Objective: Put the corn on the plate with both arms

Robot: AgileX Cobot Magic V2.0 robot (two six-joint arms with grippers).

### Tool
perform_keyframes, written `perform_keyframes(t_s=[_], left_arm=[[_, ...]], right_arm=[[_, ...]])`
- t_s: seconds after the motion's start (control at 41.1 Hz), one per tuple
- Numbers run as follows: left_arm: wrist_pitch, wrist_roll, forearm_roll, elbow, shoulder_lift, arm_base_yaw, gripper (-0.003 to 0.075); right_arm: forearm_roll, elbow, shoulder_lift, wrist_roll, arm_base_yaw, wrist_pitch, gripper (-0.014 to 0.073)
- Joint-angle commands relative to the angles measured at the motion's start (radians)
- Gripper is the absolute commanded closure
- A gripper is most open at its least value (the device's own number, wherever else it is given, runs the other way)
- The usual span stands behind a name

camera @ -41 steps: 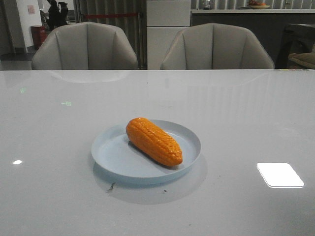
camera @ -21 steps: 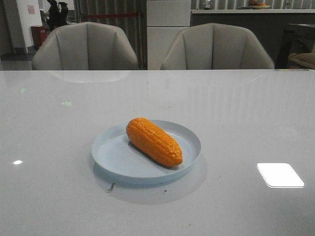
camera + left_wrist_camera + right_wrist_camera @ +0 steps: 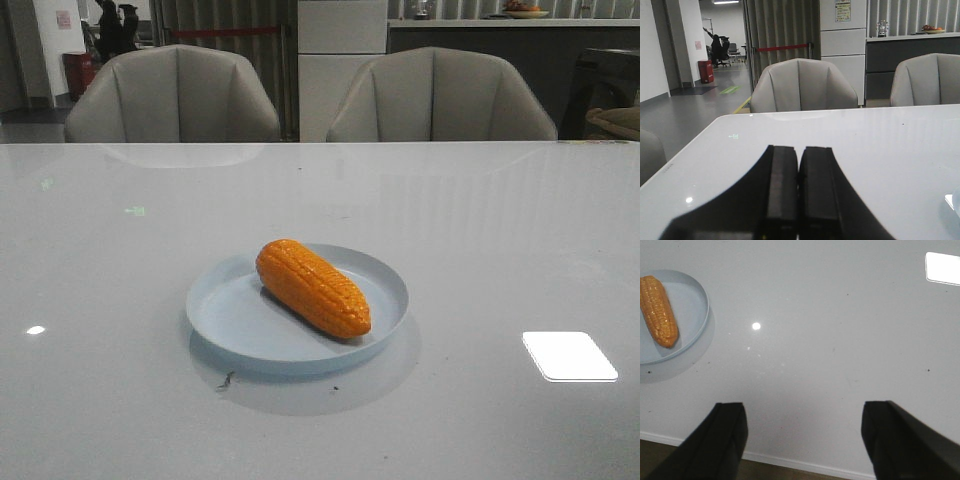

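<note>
Right wrist view: plate [image 3: 700, 300] cut off, corn [image 3: 659, 310] slightly too.

2 grey chairs [image 3: 172, 93] behind glossy white table [image 3: 480, 230] (dim rm).

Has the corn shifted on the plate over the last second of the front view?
No. The corn lies at the same slant on the plate, its wide end toward the far left rim and its tip near the right rim, as before.

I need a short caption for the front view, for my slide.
Orange corn lying diagonally on the pale blue plate, on a glossy table.
</note>
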Motion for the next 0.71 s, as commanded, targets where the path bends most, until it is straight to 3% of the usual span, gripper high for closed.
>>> perform_keyframes(t_s=[0.0, 0.389, 0.487, 0.681], left_arm=[[-0.080, -0.004, -0.008, 0.036, -0.019, 0.000, 0.0624], [-0.080, -0.004, -0.008, 0.036, -0.019, 0.000, 0.0624], [-0.080, -0.004, -0.008, 0.036, -0.019, 0.000, 0.0624], [-0.080, -0.004, -0.008, 0.036, -0.019, 0.000, 0.0624]], right_arm=[[0.002, -0.027, -0.001, 0.000, -0.005, -0.067, 0.0013], [-0.047, -0.027, -0.023, 0.000, -0.006, -0.086, 0.0031], [-0.047, -0.027, -0.047, 0.000, -0.006, -0.091, 0.0111], [-0.047, -0.002, -0.136, 0.000, -0.006, -0.111, 0.0379]])
